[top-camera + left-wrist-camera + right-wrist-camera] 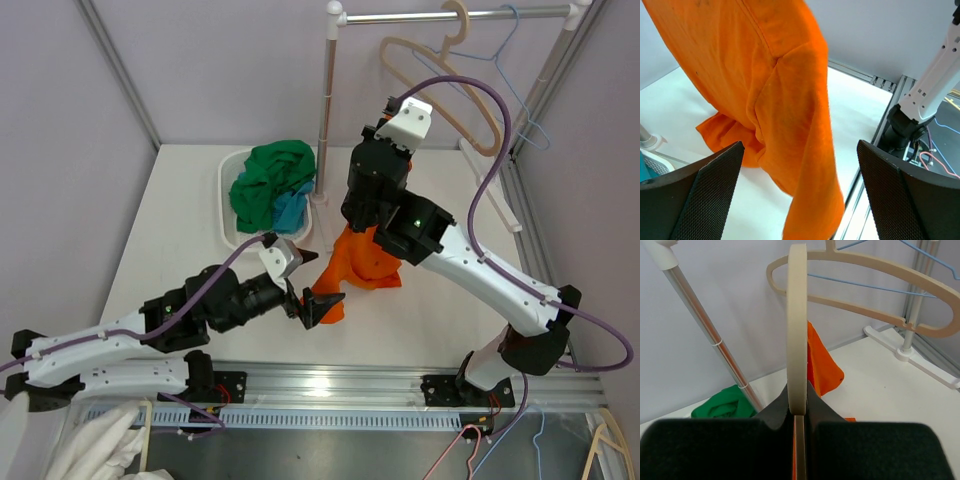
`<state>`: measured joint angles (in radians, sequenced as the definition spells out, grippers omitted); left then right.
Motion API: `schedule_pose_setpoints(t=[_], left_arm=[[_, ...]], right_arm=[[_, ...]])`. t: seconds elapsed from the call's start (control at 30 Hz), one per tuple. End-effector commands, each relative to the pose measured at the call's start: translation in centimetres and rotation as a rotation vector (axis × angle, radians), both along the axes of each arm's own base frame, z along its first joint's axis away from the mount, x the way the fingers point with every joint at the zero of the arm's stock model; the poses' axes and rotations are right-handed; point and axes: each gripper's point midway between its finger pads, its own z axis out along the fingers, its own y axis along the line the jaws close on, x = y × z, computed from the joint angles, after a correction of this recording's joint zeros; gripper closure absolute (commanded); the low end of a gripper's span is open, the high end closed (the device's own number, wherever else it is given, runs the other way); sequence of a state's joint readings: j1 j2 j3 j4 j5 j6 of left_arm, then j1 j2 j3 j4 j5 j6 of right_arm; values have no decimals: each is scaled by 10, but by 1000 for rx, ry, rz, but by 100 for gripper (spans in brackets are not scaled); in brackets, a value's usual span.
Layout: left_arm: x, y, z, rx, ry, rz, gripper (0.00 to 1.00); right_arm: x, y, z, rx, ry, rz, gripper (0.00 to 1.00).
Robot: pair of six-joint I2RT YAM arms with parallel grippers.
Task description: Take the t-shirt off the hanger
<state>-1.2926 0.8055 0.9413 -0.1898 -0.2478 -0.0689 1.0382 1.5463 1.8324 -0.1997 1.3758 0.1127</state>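
The right pincer (799, 410) is clamped on the beige hanger (797, 315). The orange t-shirt (365, 262) drapes straight down from it to the desk (180, 230), mid-front. Its lower fold lies between the jaws of the wide-spread left pincer (800, 195), the nearer one.

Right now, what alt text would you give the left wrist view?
A crumpled orange fabric t-shirt hangs down the middle, in front of the open left gripper, whose two black textured fingers frame it at the bottom corners. Behind lies the white table, with the right arm's white and black base at the right edge.
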Motion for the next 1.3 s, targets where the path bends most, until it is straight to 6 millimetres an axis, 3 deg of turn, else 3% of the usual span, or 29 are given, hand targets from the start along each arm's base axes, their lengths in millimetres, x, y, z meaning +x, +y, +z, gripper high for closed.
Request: schedule_pose_setpoints(t=[0.0,0.13,0.17,0.2,0.27,0.3,0.33,0.47,0.63,0.73,0.87,1.0,1.1,1.13,1.2,1.27], left_arm=[[1,7,20,-70,-37,26,0],[10,3,7,-23,-41,65,1],[13,1,5,-12,-42,82,5],[16,-1,3,-1,-47,95,27],[30,-7,-6,39,-48,162,55],[34,-10,-7,50,-51,179,96],[39,-18,-10,68,-50,194,99],[34,-28,3,66,-52,159,99],[14,-5,34,-8,-62,124,99],[-4,5,37,-32,-30,78,99],[-30,-2,16,-20,44,19,99],[-59,-23,-13,-15,132,-75,99],[-78,-38,-45,3,219,-149,99],[-82,-44,-42,-30,231,-172,99],[-79,-50,-62,2,240,-145,99],[-54,-60,-81,36,270,-95,99]], right_arm=[[-1,-5,28,118,-67,-28,100],[2,2,27,118,-66,-10,100],[1,4,28,120,-66,-4,100],[1,5,28,121,-65,2,100],[2,7,28,120,-65,13,100],[2,7,28,120,-65,18,100],[2,5,28,117,-64,13,100],[10,-10,28,112,-62,-14,100],[42,-42,16,104,-50,-42,100],[57,-54,12,108,-47,-46,100],[79,-73,13,108,-55,-58,100],[93,-78,16,100,-53,-68,100],[94,-76,17,93,-45,-57,100],[94,-76,16,95,-42,-54,100],[92,-73,17,103,-37,-33,100],[84,-62,18,114,-23,20,100]])
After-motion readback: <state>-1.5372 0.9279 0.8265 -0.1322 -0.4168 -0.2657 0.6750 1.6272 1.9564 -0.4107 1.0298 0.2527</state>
